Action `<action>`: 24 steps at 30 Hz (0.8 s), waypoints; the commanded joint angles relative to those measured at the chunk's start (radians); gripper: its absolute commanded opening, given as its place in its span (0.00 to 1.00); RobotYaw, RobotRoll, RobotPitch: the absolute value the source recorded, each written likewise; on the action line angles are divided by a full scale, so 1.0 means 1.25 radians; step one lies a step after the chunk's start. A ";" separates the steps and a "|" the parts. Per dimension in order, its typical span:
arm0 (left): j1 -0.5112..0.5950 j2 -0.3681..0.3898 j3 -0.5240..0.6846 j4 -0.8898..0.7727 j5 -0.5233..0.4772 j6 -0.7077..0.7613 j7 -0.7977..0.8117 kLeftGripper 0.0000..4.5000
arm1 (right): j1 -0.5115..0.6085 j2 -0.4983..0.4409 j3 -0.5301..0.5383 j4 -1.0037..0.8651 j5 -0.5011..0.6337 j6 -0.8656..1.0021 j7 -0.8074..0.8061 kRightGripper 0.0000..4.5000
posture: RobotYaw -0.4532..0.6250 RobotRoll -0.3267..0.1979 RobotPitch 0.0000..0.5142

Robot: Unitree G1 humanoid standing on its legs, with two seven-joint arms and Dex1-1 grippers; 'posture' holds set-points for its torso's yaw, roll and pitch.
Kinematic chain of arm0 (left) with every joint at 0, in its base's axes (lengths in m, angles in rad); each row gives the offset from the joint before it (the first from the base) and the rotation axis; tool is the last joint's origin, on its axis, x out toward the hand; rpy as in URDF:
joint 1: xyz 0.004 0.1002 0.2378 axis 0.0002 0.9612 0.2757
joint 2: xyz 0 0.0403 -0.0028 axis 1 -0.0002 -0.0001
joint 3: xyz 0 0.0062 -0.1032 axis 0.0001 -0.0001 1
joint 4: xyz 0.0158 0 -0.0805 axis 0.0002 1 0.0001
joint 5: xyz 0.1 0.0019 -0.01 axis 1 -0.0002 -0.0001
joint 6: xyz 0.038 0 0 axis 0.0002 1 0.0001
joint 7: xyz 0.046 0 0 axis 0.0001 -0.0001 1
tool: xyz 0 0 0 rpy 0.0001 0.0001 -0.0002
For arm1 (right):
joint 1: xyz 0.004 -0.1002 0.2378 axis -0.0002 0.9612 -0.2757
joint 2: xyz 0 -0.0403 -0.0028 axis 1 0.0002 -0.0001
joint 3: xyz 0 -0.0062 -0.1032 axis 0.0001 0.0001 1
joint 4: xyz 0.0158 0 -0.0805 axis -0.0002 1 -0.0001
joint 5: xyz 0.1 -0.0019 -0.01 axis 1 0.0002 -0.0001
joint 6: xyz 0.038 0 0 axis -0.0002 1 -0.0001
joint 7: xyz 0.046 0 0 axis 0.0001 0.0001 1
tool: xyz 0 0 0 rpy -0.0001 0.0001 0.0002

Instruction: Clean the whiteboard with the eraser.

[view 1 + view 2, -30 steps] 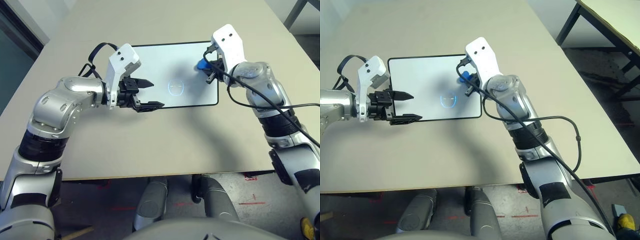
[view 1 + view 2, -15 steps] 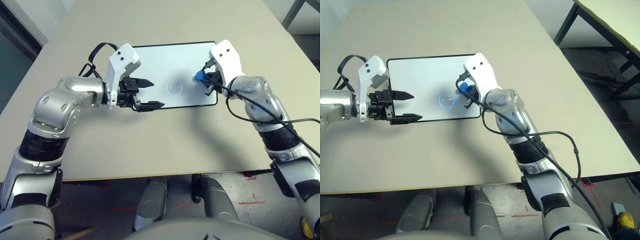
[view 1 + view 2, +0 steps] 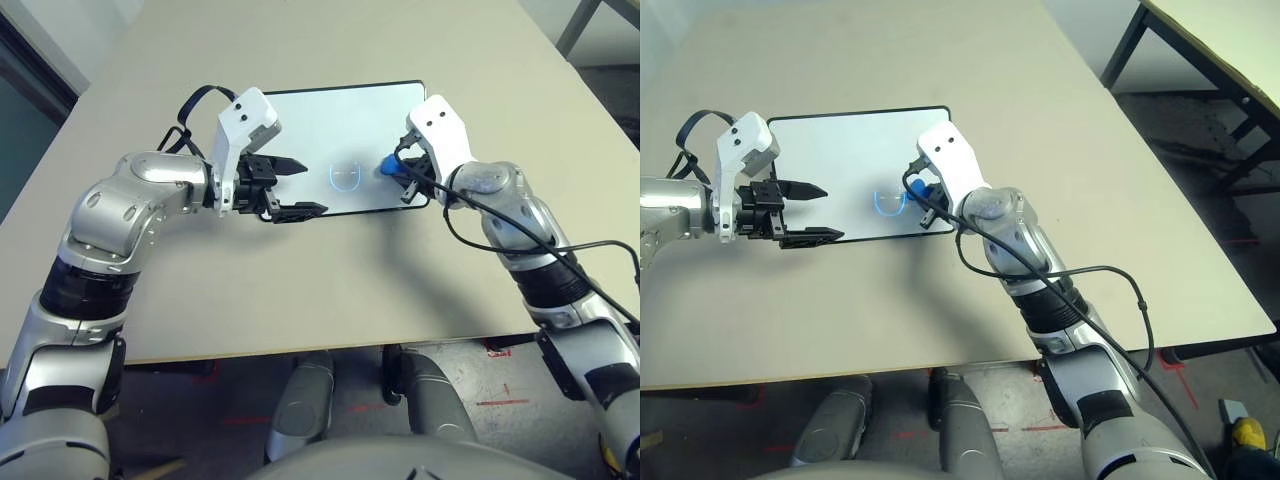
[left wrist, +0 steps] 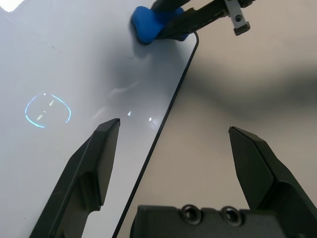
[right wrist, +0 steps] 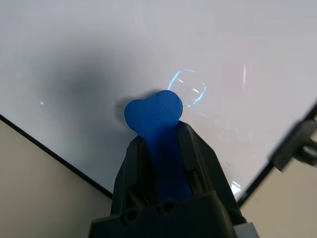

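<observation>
Left eye view: right gripper pinching the blue eraser, tip down on the board near its right end, just beside a faint blue scribble.
Left gripper: left gripper spread wide over the board's near edge, holding nothing.
Left wrist view: black fingers straddle the thin black frame; glossy white surface, beige table beside it.
Right wrist view: eraser is a rounded, soft-looking block squeezed between the fingers, nose touching the board.

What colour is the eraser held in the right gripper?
Bright blue; the eraser shows best in the right wrist view.
</observation>
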 commanded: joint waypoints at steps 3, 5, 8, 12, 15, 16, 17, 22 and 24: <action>0.001 0.002 -0.009 0.001 0.007 -0.005 -0.007 1.00 | -0.015 0.022 0.005 0.021 0.012 -0.012 -0.007 0.18 | 0.56 0.62 0.28; 0.001 0.000 -0.009 0.000 0.007 -0.004 -0.007 1.00 | -0.011 0.026 0.015 0.028 0.009 -0.020 -0.006 0.18 | 0.56 0.62 0.28; 0.000 -0.003 -0.009 0.001 0.009 -0.002 -0.006 1.00 | 0.003 0.030 0.025 0.031 0.007 -0.026 -0.002 0.18 | 0.56 0.62 0.29; 0.003 -0.003 -0.007 -0.005 0.008 0.004 -0.003 1.00 | 0.027 0.029 0.042 0.027 0.009 -0.034 0.008 0.18 | 0.56 0.62 0.29; -0.001 -0.006 -0.006 -0.005 0.006 0.008 -0.001 1.00 | 0.047 0.024 0.055 0.030 0.006 -0.042 0.015 0.18 | 0.56 0.62 0.30; -0.002 -0.007 -0.006 -0.005 0.006 0.009 0.000 1.00 | 0.051 0.022 0.057 0.031 0.005 -0.044 0.017 0.18 | 0.56 0.62 0.30; -0.003 -0.007 -0.007 -0.004 0.007 0.008 -0.001 1.00 | 0.056 0.021 0.059 0.033 0.003 -0.045 0.019 0.18 | 0.56 0.62 0.30; -0.009 -0.009 -0.010 0.000 0.010 0.008 -0.003 1.00 | 0.063 0.014 0.056 0.042 0.000 -0.051 0.019 0.18 | 0.56 0.62 0.30; -0.012 -0.010 -0.011 0.001 0.010 0.008 -0.003 1.00 | 0.056 0.009 0.048 0.048 -0.001 -0.055 0.018 0.18 | 0.56 0.62 0.30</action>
